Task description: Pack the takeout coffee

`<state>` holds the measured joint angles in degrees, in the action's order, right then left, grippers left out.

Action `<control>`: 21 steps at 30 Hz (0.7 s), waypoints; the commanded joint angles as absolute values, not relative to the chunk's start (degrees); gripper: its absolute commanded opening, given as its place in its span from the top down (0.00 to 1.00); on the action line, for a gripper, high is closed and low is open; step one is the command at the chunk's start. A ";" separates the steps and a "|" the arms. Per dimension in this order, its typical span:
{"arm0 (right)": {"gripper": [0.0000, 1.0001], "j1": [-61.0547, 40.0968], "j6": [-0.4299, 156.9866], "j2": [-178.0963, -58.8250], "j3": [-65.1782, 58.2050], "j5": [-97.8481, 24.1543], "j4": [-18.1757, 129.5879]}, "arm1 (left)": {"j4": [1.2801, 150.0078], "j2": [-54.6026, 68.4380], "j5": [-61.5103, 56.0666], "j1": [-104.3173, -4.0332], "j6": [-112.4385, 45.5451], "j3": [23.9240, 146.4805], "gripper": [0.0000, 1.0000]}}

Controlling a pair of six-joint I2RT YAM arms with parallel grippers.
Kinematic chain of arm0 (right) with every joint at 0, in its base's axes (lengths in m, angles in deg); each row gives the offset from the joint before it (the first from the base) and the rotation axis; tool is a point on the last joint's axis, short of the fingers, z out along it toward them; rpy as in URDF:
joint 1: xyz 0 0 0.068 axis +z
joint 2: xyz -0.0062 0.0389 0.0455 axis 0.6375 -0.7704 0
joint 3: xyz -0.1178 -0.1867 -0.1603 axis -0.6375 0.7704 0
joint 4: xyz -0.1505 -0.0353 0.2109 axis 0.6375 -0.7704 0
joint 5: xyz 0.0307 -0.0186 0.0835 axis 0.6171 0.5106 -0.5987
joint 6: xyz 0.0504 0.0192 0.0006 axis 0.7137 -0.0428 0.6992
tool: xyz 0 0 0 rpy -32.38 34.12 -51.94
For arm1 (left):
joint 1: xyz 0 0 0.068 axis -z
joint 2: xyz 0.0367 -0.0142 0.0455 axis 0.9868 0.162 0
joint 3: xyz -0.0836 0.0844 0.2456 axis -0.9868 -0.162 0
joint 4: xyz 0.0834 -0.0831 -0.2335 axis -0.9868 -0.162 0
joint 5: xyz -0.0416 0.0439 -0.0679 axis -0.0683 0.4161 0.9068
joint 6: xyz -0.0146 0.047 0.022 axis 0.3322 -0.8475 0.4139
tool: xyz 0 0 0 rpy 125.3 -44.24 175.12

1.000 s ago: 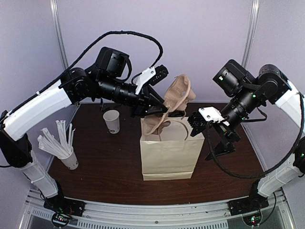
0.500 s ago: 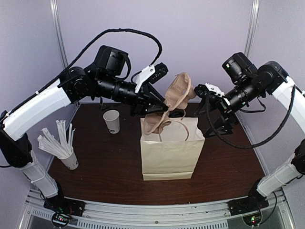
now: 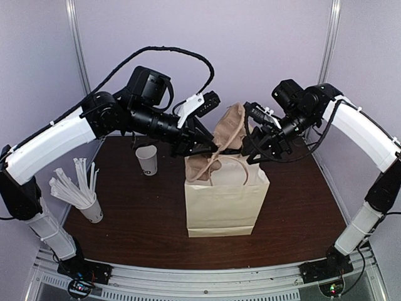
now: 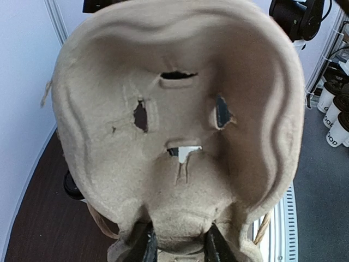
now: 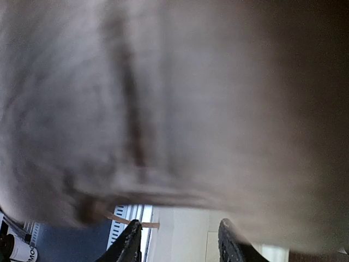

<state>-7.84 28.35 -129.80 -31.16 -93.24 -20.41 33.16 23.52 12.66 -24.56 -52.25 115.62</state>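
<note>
A small white paper cup with dark print [image 3: 147, 159] stands on the table at the back left, apart from both grippers. Its top looks white from above and no black lid shows on it. My left gripper [image 3: 210, 145] is shut on the narrow middle of the brown pulp cup carrier [image 3: 229, 133]. It holds the carrier tilted upright, with the carrier's lower end in the mouth of the paper bag [image 3: 220, 200]. The carrier [image 4: 174, 109] fills the left wrist view above my left gripper [image 4: 177, 246]. My right gripper [image 3: 255, 143] is open beside the carrier's right side. In its own view [image 5: 180, 244] the blurred carrier [image 5: 174, 98] fills the frame.
A white cup of wrapped straws [image 3: 86, 199] stands at the table's left front. Several lidded cups [image 4: 335, 117] stand off the table to the right. A dark round edge [image 4: 72, 186] shows left of the carrier; I cannot tell what it is.
My right arm has swung back and left from beside the bag to the carrier's right side. My left gripper has kept hold of the carrier, which has sunk slightly towards the bag.
</note>
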 commanded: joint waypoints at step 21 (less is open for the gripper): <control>0.40 -15.97 52.56 -130.34 -22.11 -99.38 8.93 | 35.92 25.03 13.09 -24.00 -54.22 114.49 0.78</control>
<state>-15.84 49.55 -130.30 -23.27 -96.08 5.10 34.41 23.12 12.57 -24.32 -52.84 114.70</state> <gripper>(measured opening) 0.592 0.270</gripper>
